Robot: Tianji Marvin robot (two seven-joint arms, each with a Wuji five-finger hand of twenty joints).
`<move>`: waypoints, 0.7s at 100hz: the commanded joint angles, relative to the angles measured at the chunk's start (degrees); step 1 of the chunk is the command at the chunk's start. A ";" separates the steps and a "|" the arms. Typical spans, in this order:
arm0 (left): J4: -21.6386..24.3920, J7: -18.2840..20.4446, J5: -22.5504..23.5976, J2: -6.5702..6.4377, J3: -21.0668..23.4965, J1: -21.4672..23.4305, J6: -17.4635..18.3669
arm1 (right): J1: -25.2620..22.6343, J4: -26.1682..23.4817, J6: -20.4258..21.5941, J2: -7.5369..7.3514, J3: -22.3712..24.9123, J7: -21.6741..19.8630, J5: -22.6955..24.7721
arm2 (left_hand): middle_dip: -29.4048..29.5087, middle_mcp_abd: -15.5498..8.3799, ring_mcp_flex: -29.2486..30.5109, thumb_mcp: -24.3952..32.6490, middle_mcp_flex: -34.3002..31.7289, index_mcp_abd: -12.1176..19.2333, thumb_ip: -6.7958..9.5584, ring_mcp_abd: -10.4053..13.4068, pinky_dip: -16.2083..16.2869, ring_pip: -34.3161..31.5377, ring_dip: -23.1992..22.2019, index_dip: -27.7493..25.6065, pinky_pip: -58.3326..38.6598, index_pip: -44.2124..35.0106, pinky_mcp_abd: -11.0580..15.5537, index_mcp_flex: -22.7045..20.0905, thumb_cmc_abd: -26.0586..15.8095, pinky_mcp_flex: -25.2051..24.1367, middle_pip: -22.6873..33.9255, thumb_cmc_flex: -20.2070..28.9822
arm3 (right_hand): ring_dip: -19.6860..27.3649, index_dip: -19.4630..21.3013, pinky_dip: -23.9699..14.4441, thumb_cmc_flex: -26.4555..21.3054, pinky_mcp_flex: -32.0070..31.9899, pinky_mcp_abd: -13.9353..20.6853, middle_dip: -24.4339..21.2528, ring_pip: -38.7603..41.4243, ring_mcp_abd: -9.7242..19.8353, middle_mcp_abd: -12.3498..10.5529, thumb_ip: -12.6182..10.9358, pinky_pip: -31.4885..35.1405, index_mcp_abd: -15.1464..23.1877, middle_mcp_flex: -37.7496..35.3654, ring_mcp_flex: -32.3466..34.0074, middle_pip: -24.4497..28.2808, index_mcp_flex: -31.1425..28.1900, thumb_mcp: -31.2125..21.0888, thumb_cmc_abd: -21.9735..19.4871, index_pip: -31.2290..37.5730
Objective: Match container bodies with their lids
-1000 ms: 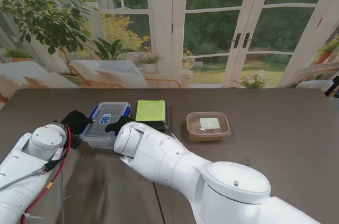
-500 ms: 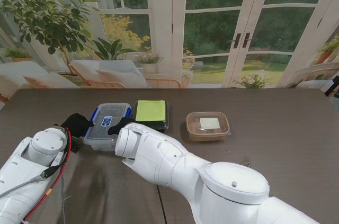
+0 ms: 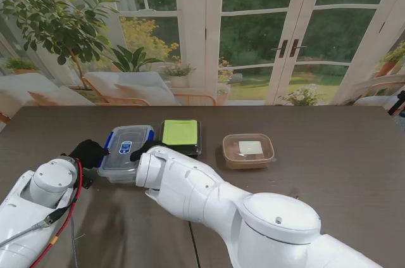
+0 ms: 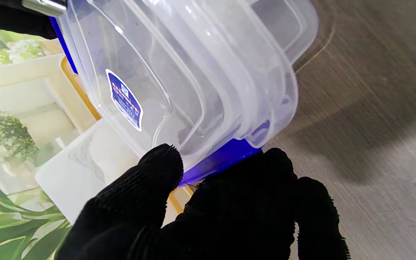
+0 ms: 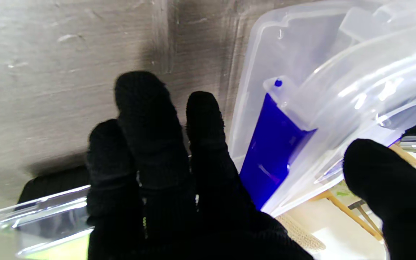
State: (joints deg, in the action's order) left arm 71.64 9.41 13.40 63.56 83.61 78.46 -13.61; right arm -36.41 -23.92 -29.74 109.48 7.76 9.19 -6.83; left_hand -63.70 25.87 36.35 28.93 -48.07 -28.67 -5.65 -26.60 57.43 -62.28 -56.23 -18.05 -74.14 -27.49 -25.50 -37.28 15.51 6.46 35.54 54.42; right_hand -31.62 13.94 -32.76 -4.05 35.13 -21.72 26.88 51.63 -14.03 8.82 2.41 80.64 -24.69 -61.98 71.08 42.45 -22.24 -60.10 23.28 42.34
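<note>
The dark wooden counter [image 3: 329, 173] lies bare toward its right edge, while the green-lidded black rectangular box [image 3: 180, 136] crowds the clear blue-latched plastic container [image 3: 126, 147].

The desk [image 3: 329, 147] is dark brown with a fine streaked grain. The clear container [image 3: 126, 153] is colourless and see-through, with deep blue clips [image 5: 271, 151] on its ends and a blue label [image 4: 124, 99] edged in white on its lid. Just beside it, the second container [image 3: 180, 136] is black with a bright yellow-green top. The third container [image 3: 248, 151] is translucent brown with a pale square patch in the middle of its lid. Both hands wear black knitted gloves: the left hand [image 3: 87, 153] and the right hand [image 3: 144, 148]; the fingers [image 5: 141, 126] show a ribbed weave. The arms [image 3: 209, 198] are glossy white, and a red cable [image 3: 71, 208] runs along the left one.
</note>
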 commanded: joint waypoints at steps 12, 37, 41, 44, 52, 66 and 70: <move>2.68 0.72 0.26 0.55 0.99 1.49 -0.33 | 0.06 -0.92 -0.20 0.98 -0.04 -1.64 0.80 | 0.40 -3.34 -0.60 4.23 0.26 6.94 1.18 -2.89 0.69 -0.49 -0.76 2.57 0.47 6.74 6.74 -1.14 1.21 -2.76 3.62 -4.98 | -1.10 -0.60 -0.63 1.17 7.90 -2.53 0.00 1.12 0.08 -0.34 1.57 2.90 13.33 -2.45 3.19 -0.93 -2.11 -0.64 1.50 -0.55; 2.94 1.50 0.37 0.35 0.77 1.61 -0.30 | 0.27 -0.84 -0.57 0.89 0.97 -1.64 2.64 | 1.95 -2.81 -1.74 4.16 1.33 5.89 0.93 -3.14 0.07 1.37 -0.30 8.79 1.20 20.49 6.66 3.28 1.93 -3.75 0.94 -10.70 | -1.37 -0.39 -0.44 1.32 8.32 -2.41 0.34 1.57 0.34 -0.42 1.52 3.05 13.33 -2.74 3.22 -1.23 -2.32 -0.56 1.32 -0.86; 2.91 1.66 0.48 0.30 0.70 1.60 -0.29 | 0.32 -0.82 -0.69 0.87 1.31 -1.64 3.05 | 2.19 -2.87 -2.03 4.01 1.63 5.76 0.91 -3.14 -0.04 1.82 -0.15 9.01 1.30 20.88 6.71 3.49 1.90 -3.88 0.51 -11.13 | -1.35 -0.37 -0.39 1.21 8.38 -2.46 0.40 1.54 0.10 -0.42 1.48 3.06 13.15 -2.75 3.18 -1.30 -2.34 -0.60 1.32 -0.97; 2.88 1.73 0.62 0.26 0.66 1.60 -0.27 | 0.36 -0.81 -0.83 0.85 1.55 -1.64 3.33 | 2.56 -2.90 -2.05 3.97 1.68 5.73 0.99 -3.06 -0.20 2.27 0.03 9.23 1.37 21.23 6.80 3.53 1.92 -3.92 0.01 -11.46 | -1.35 -0.34 -0.37 1.31 8.39 -2.48 0.43 1.57 0.24 -0.43 1.49 3.07 13.23 -2.71 3.20 -1.35 -2.41 -0.53 1.27 -1.01; 3.06 1.91 0.94 0.19 0.60 1.71 -0.57 | 0.47 -0.70 -1.30 0.81 2.24 -1.90 4.24 | 2.99 -2.72 -2.28 3.88 2.01 5.44 1.03 -3.01 -0.36 2.70 0.18 9.43 1.40 21.57 6.70 3.71 1.91 -3.94 -0.59 -11.84 | -1.39 -0.33 -0.34 1.35 8.46 -2.44 0.47 1.67 0.27 -0.45 1.47 3.11 13.22 -2.69 3.23 -1.39 -2.39 -0.49 1.10 -1.10; 3.70 1.69 1.04 0.24 0.72 2.07 -1.34 | 0.57 -0.03 -1.31 0.73 3.92 -3.03 6.27 | 3.45 -2.52 -2.26 3.93 2.23 5.19 1.09 -3.01 -0.48 2.77 0.19 9.57 1.34 21.83 6.64 3.91 1.80 -3.94 -1.11 -11.72 | -1.28 -0.33 -0.27 1.45 8.46 -2.41 0.55 1.47 0.40 -0.46 1.41 3.15 13.21 -2.61 3.19 -1.48 -2.38 -0.25 0.99 -1.34; 3.79 1.63 0.98 0.26 0.79 2.13 -1.44 | 0.56 0.17 -1.28 0.71 4.47 -3.35 6.74 | 3.53 -2.50 -2.30 3.87 2.21 5.11 1.07 -3.01 -0.50 2.78 0.19 9.60 1.33 21.88 6.66 3.94 1.80 -3.99 -1.14 -11.71 | -1.26 -0.32 -0.25 1.45 8.46 -2.41 0.57 1.43 0.26 -0.45 1.38 3.16 13.30 -2.55 3.20 -1.51 -2.38 -0.19 0.95 -1.40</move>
State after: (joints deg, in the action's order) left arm 74.57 10.04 14.69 63.44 84.29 80.43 -14.88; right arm -36.07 -23.79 -31.30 109.73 12.00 6.89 -0.20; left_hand -60.61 25.01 33.92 32.69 -46.30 -24.80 -4.92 -26.86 57.27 -59.86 -56.17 -8.76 -72.78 -6.13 -24.16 -34.34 15.68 4.27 34.12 44.05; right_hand -32.29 13.92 -32.76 -4.05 35.13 -21.76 26.87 52.07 -14.03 8.82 2.41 81.15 -16.66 -62.69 71.08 41.66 -23.84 -60.10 23.28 41.64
